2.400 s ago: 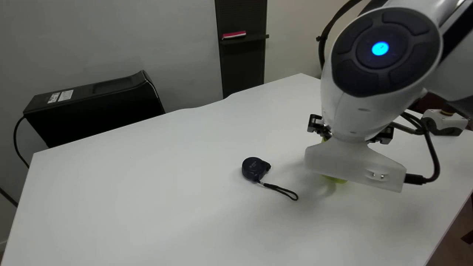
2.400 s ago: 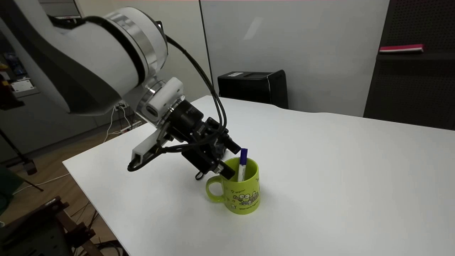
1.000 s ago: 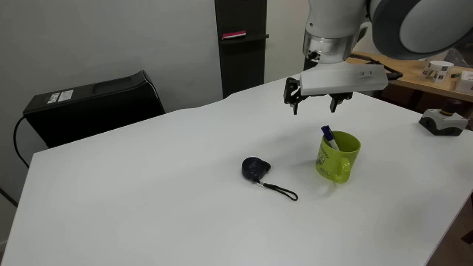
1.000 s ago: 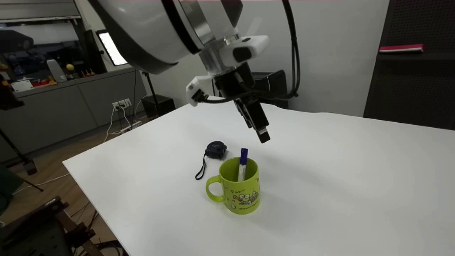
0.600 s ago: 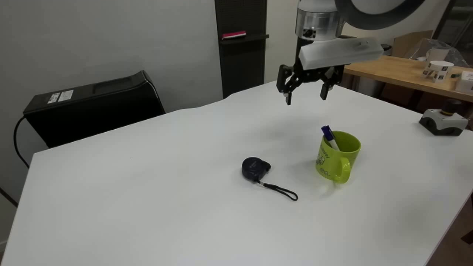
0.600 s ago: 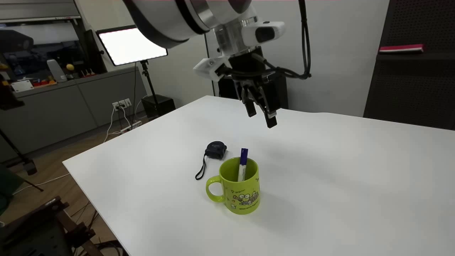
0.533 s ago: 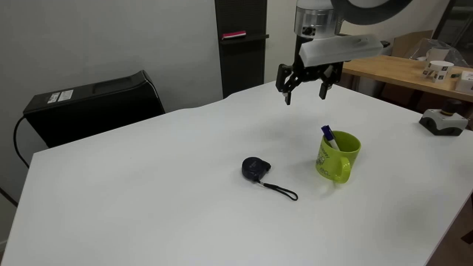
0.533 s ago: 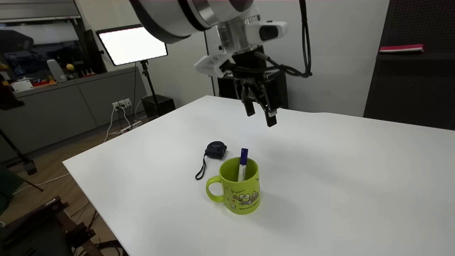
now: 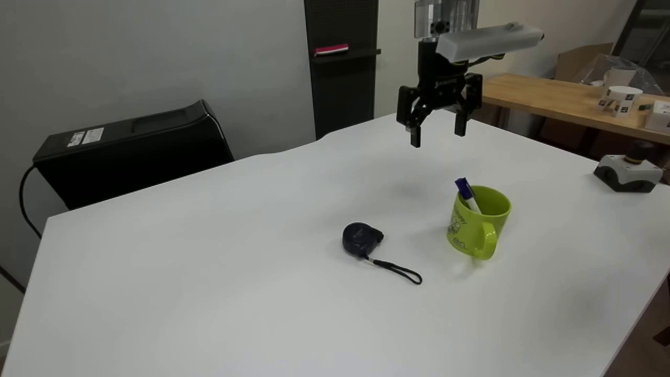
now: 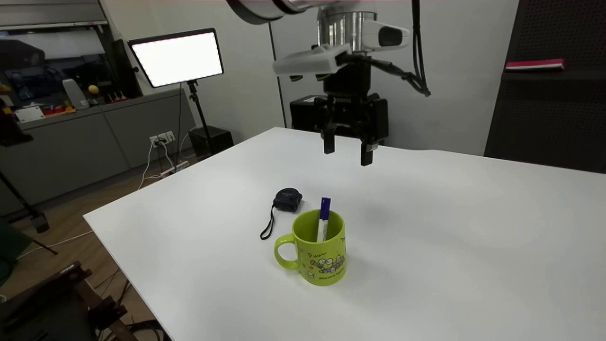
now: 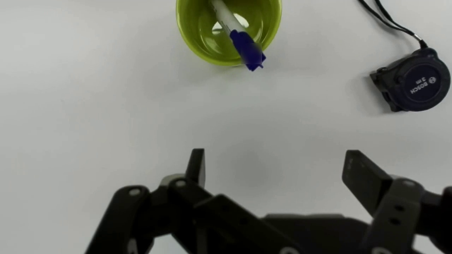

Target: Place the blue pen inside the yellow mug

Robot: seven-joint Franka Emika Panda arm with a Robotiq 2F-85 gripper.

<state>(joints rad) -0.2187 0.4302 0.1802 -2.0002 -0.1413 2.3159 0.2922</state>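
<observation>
The yellow-green mug [image 9: 475, 235] stands upright on the white table in both exterior views [image 10: 326, 263]. Its rim and inside also show at the top of the wrist view [image 11: 189, 42]. The blue pen [image 9: 464, 188], with a blue cap and a white body, stands tilted inside the mug. Its cap end leans on the rim and sticks out above it [image 10: 325, 209], also in the wrist view [image 11: 246, 49]. My gripper [image 9: 437, 135] is open and empty, pointing down above the table, apart from the mug and higher [image 10: 348, 154]. Its spread fingers show in the wrist view [image 11: 273, 158].
A black tape measure [image 9: 360, 239] with a cord loop lies beside the mug [image 10: 287, 200], also in the wrist view [image 11: 420, 83]. A grey box with a dark knob [image 9: 628, 173] sits near the table's edge. A black case [image 9: 141, 152] stands behind the table.
My gripper has risen from the mug's mouth, moved back away from it and turned to point straight down. The mug, the pen in it and the tape measure have not moved.
</observation>
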